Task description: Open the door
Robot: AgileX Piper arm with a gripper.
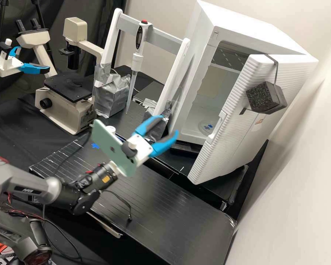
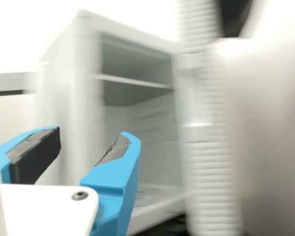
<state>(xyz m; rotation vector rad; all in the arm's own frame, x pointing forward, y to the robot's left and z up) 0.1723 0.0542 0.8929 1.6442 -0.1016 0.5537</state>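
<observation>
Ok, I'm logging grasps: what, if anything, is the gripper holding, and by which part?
Nothing is held: the gripper stands open, its blue fingers apart.

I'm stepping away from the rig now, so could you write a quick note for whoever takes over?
Tool: open, nothing between its fingers, in front of the white cabinet and off the door.
Door: swung well open, with a dark foam block strapped to it.
Cabinet: interior exposed, a round disc with blue marks on its floor.
Done: the door is open.
Left: probably just judge whether it is wide enough, then park the arm.
</observation>
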